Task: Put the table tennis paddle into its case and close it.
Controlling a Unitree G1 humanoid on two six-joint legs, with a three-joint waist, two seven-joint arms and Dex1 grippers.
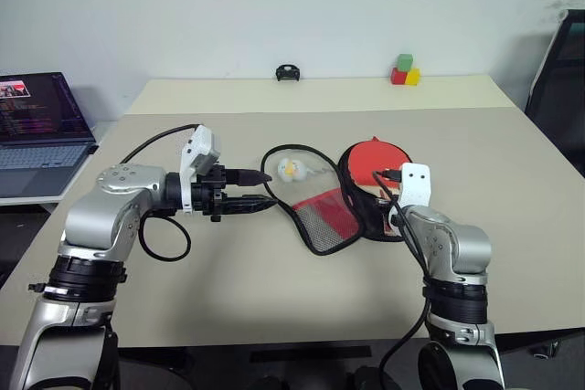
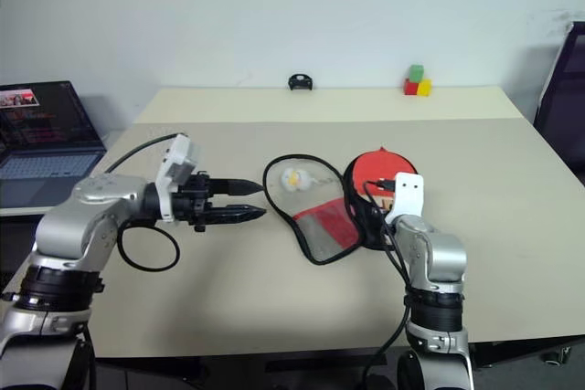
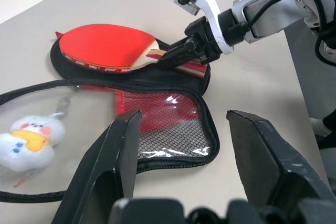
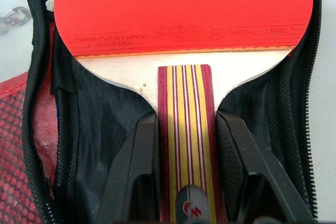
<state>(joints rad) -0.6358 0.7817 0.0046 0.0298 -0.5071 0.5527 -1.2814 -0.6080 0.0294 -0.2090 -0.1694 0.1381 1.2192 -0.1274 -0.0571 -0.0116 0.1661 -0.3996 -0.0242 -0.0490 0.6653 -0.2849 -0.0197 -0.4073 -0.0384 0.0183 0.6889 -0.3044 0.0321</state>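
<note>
A: What lies around the case (image 1: 352, 203)?

B: It lies opened flat on the bench (image 1: 228, 289). A small white plush toy (image 1: 291, 170) sits under the clear flap on its left. Beyond it stand coloured blocks (image 1: 405, 70) and a small black object (image 1: 288, 72); a laptop (image 1: 37, 125) is far left.

A: And the tools?

B: The right tool (image 4: 184, 182) is clamped on the handle of the table tennis paddle (image 3: 113, 46), which rests on the case's black half. The left tool (image 1: 260, 188) hovers left of the case, fingers parted, gripping nothing.

A: Paddle direction?

B: Blade away from the robot, handle toward it.
</note>
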